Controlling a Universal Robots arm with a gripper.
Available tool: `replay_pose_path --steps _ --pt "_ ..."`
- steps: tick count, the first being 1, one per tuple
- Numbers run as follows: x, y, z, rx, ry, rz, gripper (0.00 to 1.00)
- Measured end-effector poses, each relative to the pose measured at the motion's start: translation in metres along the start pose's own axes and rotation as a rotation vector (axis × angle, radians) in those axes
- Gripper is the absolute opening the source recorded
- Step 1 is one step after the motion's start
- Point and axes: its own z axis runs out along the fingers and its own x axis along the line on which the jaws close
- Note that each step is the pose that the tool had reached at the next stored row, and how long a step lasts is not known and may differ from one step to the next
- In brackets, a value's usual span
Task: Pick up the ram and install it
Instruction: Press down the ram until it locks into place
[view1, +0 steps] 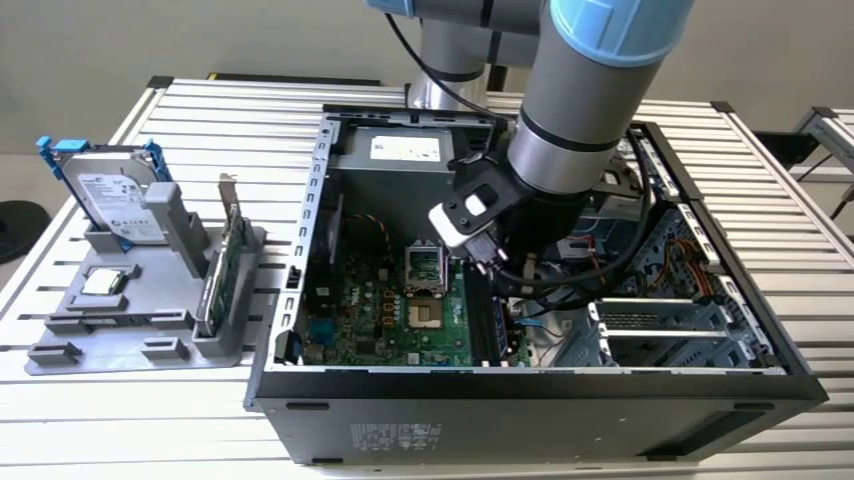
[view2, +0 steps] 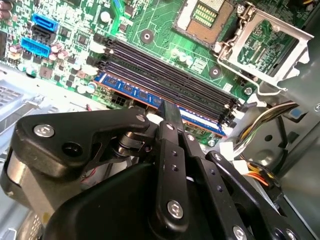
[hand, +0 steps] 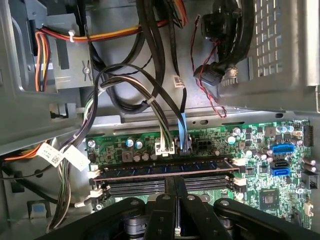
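The ram (view2: 131, 90) is a long blue-green stick standing in the outermost black slot of the green motherboard (view2: 150, 20); in the first wrist view the ram (hand: 150, 168) lies beside the empty slots (hand: 135, 187). My gripper (view2: 169, 108) is shut, its two black fingers pressed together. Their tips rest at the middle of the ram's top edge, not around its faces. In the first wrist view the gripper (hand: 176, 181) comes up to the ram's midpoint. In the exterior view the arm reaches down into the open computer case (view1: 534, 395), with the gripper (view1: 497, 288) low over the slots.
Cable bundles (hand: 165, 115) hang just past the ram, and a drive cage (view1: 667, 330) stands close by in the case. The open CPU socket (view1: 420, 272) is beside the slots. On the exterior view's left, a grey holder (view1: 147, 325) carries a hard drive (view1: 118, 200) and a green card (view1: 227, 265).
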Motion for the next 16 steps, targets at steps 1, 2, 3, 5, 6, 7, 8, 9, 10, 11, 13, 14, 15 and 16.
replay_pose_path --steps 1,2,3,5,6,7,8,9,10,11,13,14,15,16 --pt "0.0000 0.0001 0.0004 -0.0001 0.0000 -0.006 0.00" --pt "0.0000 0.0004 0.0016 -0.0001 -0.0005 -0.018 0.00" --pt "0.0000 0.0004 0.0023 -0.0001 -0.0008 -0.025 0.00" --pt "0.0000 0.0005 0.0036 -0.0002 -0.0011 -0.036 0.00" --pt "0.0000 0.0005 0.0043 -0.0002 -0.0012 -0.040 0.00" --pt "0.0000 0.0005 0.0049 -0.0002 -0.0014 -0.045 0.00" --pt "0.0000 0.0005 0.0053 -0.0002 -0.0016 -0.050 0.00" --pt "0.0000 0.0005 0.0054 -0.0002 -0.0020 -0.055 0.00" --pt "0.0000 0.0006 0.0055 -0.0003 -0.0022 -0.061 0.00" --pt "0.0000 0.0006 0.0055 -0.0003 -0.0023 -0.064 0.00" --pt "0.0000 0.0006 0.0057 -0.0003 -0.0020 -0.065 0.00" --pt "0.0000 0.0006 0.0057 -0.0003 -0.0020 -0.065 0.00" --pt "0.0000 0.0006 0.0057 -0.0003 -0.0020 -0.065 0.00" --pt "0.0000 0.0006 0.0057 -0.0003 -0.0020 -0.066 0.00"
